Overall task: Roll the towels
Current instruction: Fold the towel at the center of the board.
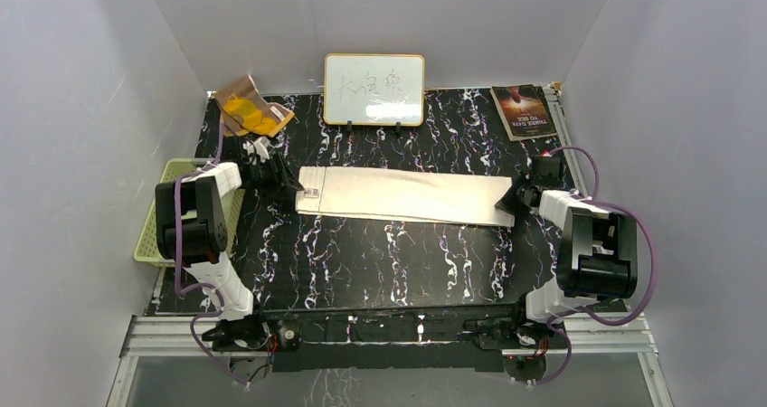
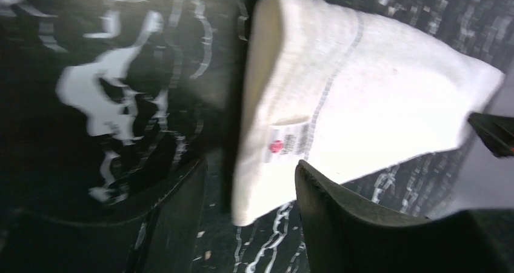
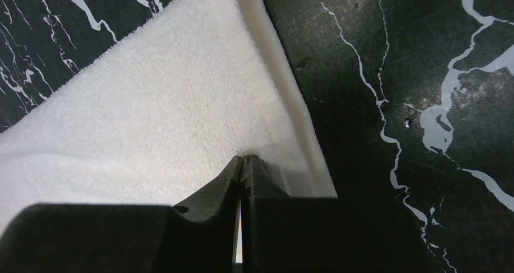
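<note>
Cream towel (image 1: 402, 196), white label (image 2: 290, 139), red logo (image 2: 276, 146)

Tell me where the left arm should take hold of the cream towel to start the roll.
Grip the cream towel by its short labelled end, coming from the left along its length. It lies as a long folded strip, that end sits between the open fingers of the left gripper, and the right gripper pinches the opposite end.

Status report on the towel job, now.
Left gripper open, straddling label end of cream towel. Right gripper shut on its opposite end. Towel stretched out, unrolled. Orange cloth back left, untouched; nothing lying on the towel.
</note>
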### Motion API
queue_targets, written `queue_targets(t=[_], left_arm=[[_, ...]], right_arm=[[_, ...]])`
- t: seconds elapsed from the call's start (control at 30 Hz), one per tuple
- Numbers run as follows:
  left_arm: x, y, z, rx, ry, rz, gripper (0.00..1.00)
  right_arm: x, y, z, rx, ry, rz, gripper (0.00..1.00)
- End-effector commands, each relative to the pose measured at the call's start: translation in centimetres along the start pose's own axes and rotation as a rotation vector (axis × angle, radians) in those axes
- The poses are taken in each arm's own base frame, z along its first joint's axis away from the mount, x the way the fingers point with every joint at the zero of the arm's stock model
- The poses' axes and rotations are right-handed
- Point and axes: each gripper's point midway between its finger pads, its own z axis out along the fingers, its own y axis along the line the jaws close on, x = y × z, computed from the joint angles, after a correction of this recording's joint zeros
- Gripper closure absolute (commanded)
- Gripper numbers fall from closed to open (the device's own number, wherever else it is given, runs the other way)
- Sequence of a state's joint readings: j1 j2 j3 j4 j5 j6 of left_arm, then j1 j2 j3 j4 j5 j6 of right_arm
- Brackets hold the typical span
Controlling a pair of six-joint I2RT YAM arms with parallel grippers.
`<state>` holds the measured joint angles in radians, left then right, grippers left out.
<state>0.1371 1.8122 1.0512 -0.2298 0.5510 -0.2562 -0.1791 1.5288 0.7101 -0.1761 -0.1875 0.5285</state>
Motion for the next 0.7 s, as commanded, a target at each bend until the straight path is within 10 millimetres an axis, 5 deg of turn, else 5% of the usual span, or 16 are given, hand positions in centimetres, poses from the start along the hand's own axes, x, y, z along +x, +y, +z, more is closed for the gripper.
queue_targets(t=[0.0, 0.23, 0.5, 0.67], left_arm=[[2.1, -2.7, 1.1, 0.177, 0.042, -0.061, 0.45], [4.3, -0.9, 2.6, 0.105, 0.112, -0.088, 0.45], [5.1, -2.8, 2.9, 0.22, 0.111, -0.193, 0.48], [4.6, -3.7, 2.4, 0.26, 0.087, -0.211, 0.83]], right_arm=[[-0.8, 0.0, 0.6, -0.008, -0.019, 0.016, 0.99], [-0.5, 0.5, 0.7, -0.044, -0.008, 0.01, 0.99], [0.4, 1.0, 1.0, -0.095, 0.018, 0.01, 0.99], [0.6, 1.2, 1.1, -0.109, 0.024, 0.005, 1.0]])
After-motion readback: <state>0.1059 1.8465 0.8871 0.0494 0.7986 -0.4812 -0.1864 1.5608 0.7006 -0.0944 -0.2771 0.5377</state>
